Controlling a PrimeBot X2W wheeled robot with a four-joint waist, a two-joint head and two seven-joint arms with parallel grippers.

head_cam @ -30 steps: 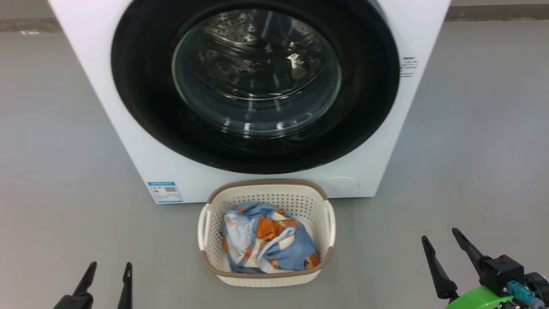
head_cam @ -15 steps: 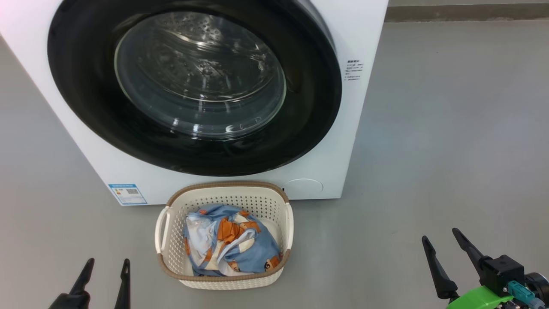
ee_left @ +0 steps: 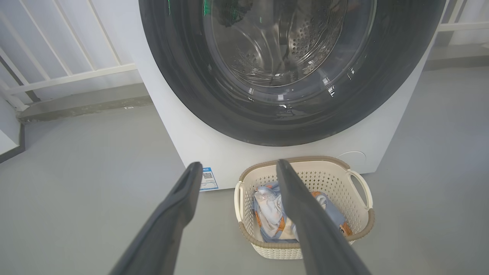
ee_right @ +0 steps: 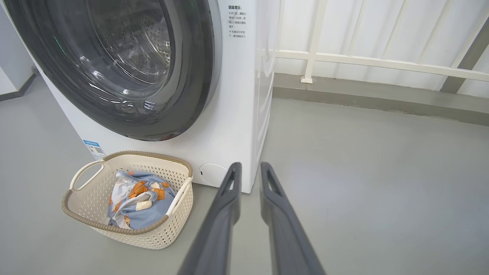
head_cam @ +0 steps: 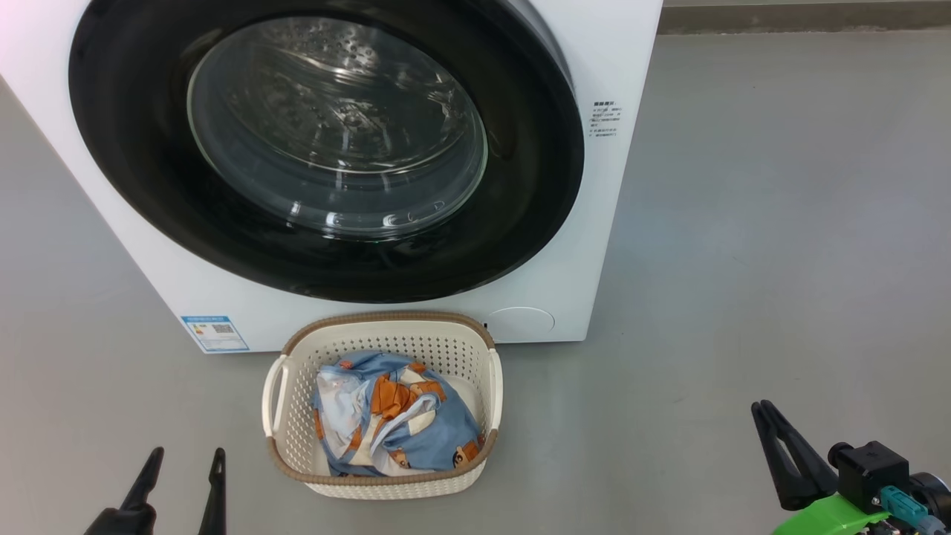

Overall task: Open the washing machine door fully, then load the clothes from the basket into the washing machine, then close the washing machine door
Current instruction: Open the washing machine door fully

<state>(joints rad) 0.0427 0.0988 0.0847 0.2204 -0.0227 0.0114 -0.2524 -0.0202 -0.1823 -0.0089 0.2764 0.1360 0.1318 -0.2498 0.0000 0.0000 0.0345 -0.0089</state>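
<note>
Big white front-loading washing machine (head_cam: 617,67) stands on the grey floor (head_cam: 743,260); its round washing machine door (head_cam: 520,186), glossy black ring around a bulging clear glass bowl, sits shut and flush, facing the robot; being round it has no long axis, and its hinge side is unclear; small cream-white perforated basket (head_cam: 386,321) with brown rim sits on the floor just in front of the machine, below the door, handles to left and right; whether it runs longer across or front-to-back I cannot tell; crumpled light-blue clothes (head_cam: 394,423) with orange-brown prints lie inside it; left tool (head_cam: 186,453) hangs wide open and empty, near the basket's left; right tool (head_cam: 764,406) is well right of the basket, fingers close together with a thin gap, empty; risks as I judge them: fingers slipping off the glossy ring, an arm knocking the basket, loose fabric snagging on the rim or dropping to the floor.
</note>
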